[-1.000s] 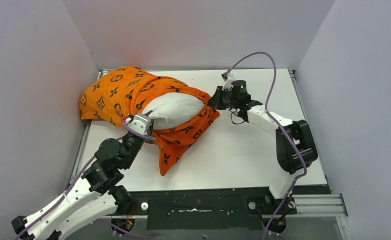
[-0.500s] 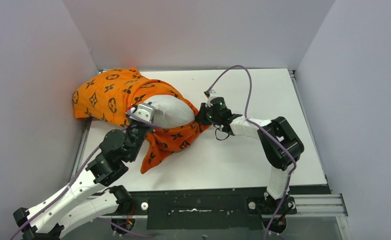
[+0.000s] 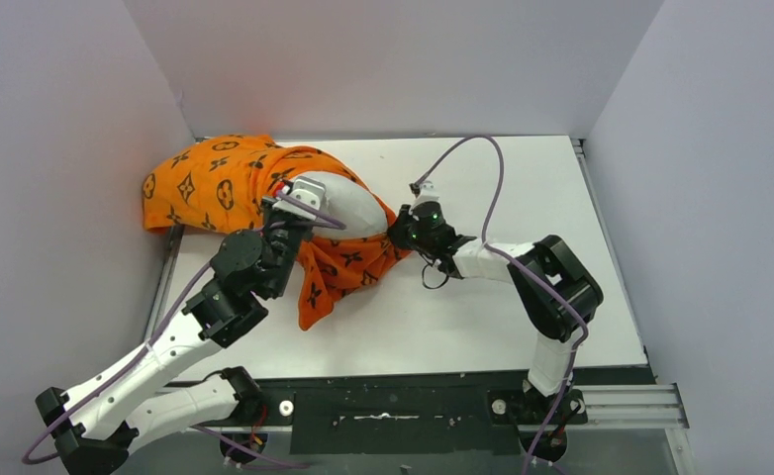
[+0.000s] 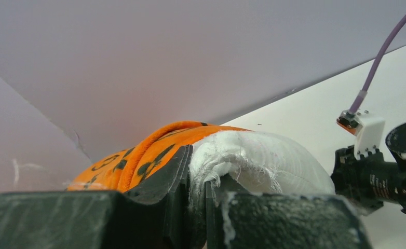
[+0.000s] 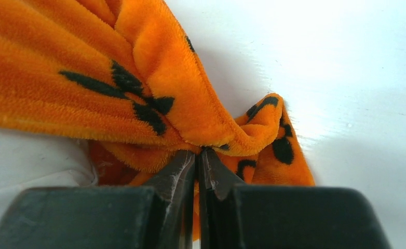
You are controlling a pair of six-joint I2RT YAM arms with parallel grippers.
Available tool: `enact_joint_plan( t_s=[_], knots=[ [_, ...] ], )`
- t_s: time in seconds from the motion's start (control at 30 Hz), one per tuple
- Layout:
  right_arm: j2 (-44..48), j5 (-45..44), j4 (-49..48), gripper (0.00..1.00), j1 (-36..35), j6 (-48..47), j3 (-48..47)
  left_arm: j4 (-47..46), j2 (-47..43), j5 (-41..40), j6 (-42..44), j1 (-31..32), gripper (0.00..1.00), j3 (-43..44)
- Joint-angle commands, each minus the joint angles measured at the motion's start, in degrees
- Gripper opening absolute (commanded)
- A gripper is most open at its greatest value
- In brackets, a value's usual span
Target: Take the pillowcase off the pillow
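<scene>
The pillow (image 3: 351,210) lies toward the far left corner of the bench (image 3: 482,322), partly out of the pillowcase (image 3: 210,188). The left gripper (image 4: 198,179) pinches the white fabric — the right gripper (image 5: 197,155) is closed tight on the orange hem.

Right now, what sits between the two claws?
In the top view, the bare white bulge of the pillow lies between the left gripper, which pinches it, and the right gripper, which pinches the pillowcase rim.
</scene>
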State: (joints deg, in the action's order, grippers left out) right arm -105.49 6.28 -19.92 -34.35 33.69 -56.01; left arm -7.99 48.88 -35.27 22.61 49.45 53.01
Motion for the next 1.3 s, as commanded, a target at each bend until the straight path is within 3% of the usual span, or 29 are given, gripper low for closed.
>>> enact_joint_plan(
  t_s=[0.0, 0.27, 0.6, 0.9, 1.13, 1.23, 1.27],
  knots=[
    [-2.7, -24.8, 15.2, 0.00, -3.6, 0.7, 3.2, -33.8, -1.2, -5.6, 9.1, -0.3, 0.00, 16.1],
    [-3.4, -21.4, 10.4, 0.00, -4.2, 7.7, 9.2, -30.7, 0.6, -5.6, 10.6, -0.2, 0.00, 21.2],
    [-4.1, -26.3, 15.0, 0.00, -4.6, 13.3, 10.4, -31.2, 1.4, -6.8, 13.2, -0.2, 0.00, 24.6],
    [-8.3, -33.8, 25.4, 0.00, -8.3, 17.6, 5.3, -29.0, 6.6, -6.3, 14.1, -0.1, 0.00, 32.0],
    [2.6, -27.0, 11.6, 0.00, -7.9, 12.5, 13.1, -26.1, 8.3, -5.1, 9.6, -0.2, 0.00, 30.7],
    [13.1, -18.4, 3.3, 0.23, -5.1, 8.3, 18.9, -24.0, 8.9, -4.7, 7.7, -0.3, 0.00, 28.9],
    [17.3, -15.6, 1.6, 0.40, -3.4, 7.5, 20.5, -23.5, 9.0, -4.5, 6.9, -0.4, 0.00, 28.1]
  ],
)
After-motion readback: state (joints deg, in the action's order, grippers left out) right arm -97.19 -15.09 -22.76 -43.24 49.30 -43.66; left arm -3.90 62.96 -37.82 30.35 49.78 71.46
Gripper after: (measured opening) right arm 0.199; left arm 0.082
